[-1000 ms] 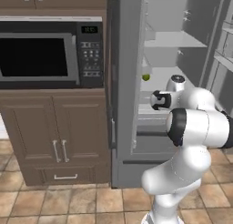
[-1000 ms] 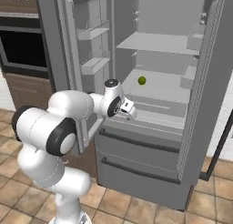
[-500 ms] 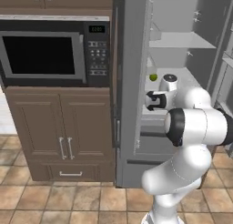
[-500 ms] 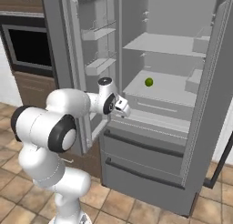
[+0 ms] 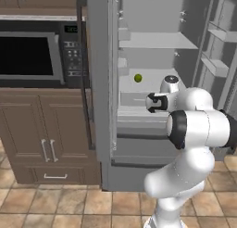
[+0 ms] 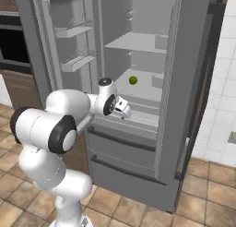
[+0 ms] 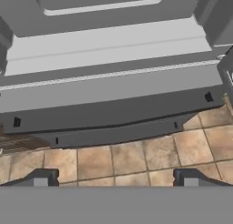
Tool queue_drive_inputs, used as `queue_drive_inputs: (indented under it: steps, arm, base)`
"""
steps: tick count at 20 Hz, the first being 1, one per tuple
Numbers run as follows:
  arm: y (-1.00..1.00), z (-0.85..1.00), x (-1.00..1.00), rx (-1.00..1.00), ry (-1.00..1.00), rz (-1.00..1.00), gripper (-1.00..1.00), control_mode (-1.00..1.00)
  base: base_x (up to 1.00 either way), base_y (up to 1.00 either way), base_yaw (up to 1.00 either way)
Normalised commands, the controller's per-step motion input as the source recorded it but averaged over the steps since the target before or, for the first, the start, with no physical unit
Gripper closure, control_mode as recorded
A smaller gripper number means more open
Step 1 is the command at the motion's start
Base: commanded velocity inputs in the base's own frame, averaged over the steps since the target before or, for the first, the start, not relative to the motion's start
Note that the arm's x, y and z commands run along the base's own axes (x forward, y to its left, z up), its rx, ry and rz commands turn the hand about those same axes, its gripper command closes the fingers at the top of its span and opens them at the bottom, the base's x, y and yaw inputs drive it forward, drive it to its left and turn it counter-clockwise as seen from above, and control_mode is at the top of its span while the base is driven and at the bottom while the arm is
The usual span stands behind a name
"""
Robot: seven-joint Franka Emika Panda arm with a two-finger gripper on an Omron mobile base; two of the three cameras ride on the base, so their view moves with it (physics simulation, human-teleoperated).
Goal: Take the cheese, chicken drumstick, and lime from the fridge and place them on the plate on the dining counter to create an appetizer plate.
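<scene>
With the lime (image 5: 138,77) resting on the fridge (image 6: 138,41) shelf above the gripper (image 6: 123,109), keep the fingers (image 7: 41,178) spread apart, raise your wrist, and approach level.

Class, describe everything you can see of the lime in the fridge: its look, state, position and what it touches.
The lime is a small, round, yellow-green ball with a smooth, plain surface, and looks whole. It sits alone on a pale grey shelf in the middle of the open fridge, under a higher shelf and above the drawers. It touches nothing except the shelf under it. The open tool is lower and nearer the fridge front, apart from the lime.
</scene>
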Motion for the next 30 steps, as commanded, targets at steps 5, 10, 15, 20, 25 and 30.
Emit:
queue_drive_inputs:
  steps: [5,10,15,20,25,30]
  arm:
    - [0.00,0.00,0.00,0.00,0.00,0.00,-1.00,1.00]
    - [0.00,0.00,0.00,0.00,0.00,0.00,-1.00,1.00]
    - [0.00,0.00,0.00,0.00,0.00,0.00,-1.00,1.00]
    - [0.00,0.00,0.00,0.00,0.00,0.00,-1.00,1.00]
    - [0.00,0.00,0.00,0.00,0.00,0.00,-1.00,1.00]
    - [0.00,0.00,0.00,0.00,0.00,0.00,-1.00,1.00]
  base:
    - [-0.05,-0.77,0.00]
    - [0.52,0.07,0.00]
    - [0.85,0.44,0.00]
    - [0.59,0.25,0.00]
    - [0.11,0.02,0.00]
    - [0.00,0.00,0.00]
